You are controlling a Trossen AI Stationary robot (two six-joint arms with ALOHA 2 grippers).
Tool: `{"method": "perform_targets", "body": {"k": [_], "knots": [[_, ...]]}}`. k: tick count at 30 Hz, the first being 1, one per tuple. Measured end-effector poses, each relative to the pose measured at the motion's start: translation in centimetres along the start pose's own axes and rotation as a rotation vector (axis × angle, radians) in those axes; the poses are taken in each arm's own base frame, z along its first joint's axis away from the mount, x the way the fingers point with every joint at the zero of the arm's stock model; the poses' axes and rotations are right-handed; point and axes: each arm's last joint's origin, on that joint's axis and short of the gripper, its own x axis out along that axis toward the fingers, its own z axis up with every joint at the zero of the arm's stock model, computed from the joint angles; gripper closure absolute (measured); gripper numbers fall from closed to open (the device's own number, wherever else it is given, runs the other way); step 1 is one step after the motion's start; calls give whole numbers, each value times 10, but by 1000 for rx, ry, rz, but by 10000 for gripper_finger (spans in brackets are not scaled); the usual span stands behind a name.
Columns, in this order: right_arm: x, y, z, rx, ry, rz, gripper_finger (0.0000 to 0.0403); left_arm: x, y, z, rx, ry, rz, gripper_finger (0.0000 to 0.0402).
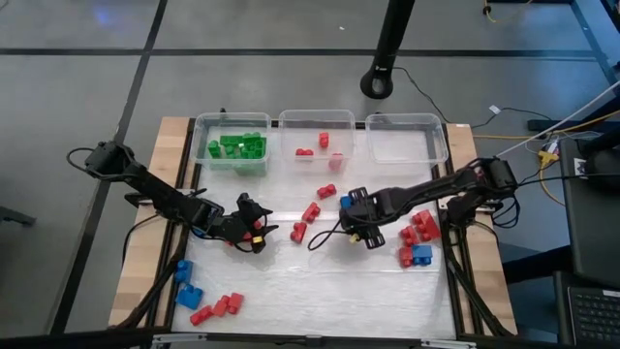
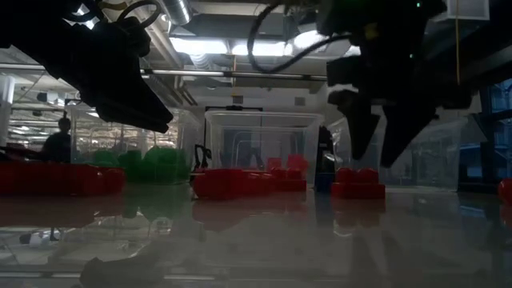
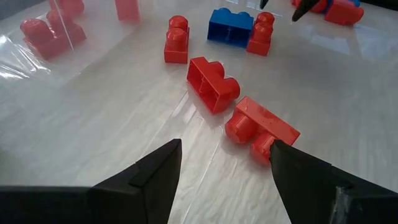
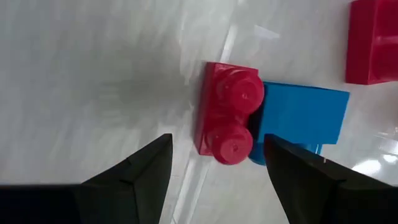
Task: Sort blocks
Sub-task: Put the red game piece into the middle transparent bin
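- Left gripper [image 3: 224, 163]: fingers apart, nothing between; red block [image 3: 261, 127] just ahead, below the fingertips.
- Beyond it: second red block [image 3: 212, 83], then blue block [image 3: 229, 27].
- Right gripper [image 4: 214, 160]: fingers apart, empty; red brick [image 4: 227, 112] just ahead, blue brick [image 4: 303, 118] touching it.

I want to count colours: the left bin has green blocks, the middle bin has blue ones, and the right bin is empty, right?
Not quite. The middle bin holds red blocks, not blue, as the high view shows. The left bin does hold green blocks, and the right bin is empty.
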Motion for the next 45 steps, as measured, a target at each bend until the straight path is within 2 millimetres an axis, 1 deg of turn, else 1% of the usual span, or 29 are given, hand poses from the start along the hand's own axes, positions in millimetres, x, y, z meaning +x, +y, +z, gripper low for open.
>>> {"method": "perform_targets", "body": {"k": [5,12,21,24,27,30,33,36,39,45], "knots": [[12,-4,-6,28,-23,7,153,0,0,0,0,0,0,171],[22,0,-10,22,-55,53,153,0,0,0,3,0,0,171],[39,3,-18,42,-98,-12,153,0,0,0,2,-2,3,171],[39,3,-16,49,-130,-20,154,0,0,0,1,-2,4,171],[41,3,-16,52,-143,-23,164,0,0,0,1,-2,3,171],[43,3,-15,54,-150,-24,187,0,0,0,0,-2,4,171],[43,3,-14,93,-160,-16,207,0,0,0,0,-2,3,171],[42,3,-14,153,-148,8,213,0,0,0,0,-3,3,171],[37,1,-11,225,-130,22,202,0,0,0,0,-3,3,171],[21,-3,4,312,-182,42,154,0,0,0,-1,-3,3,171]]}}
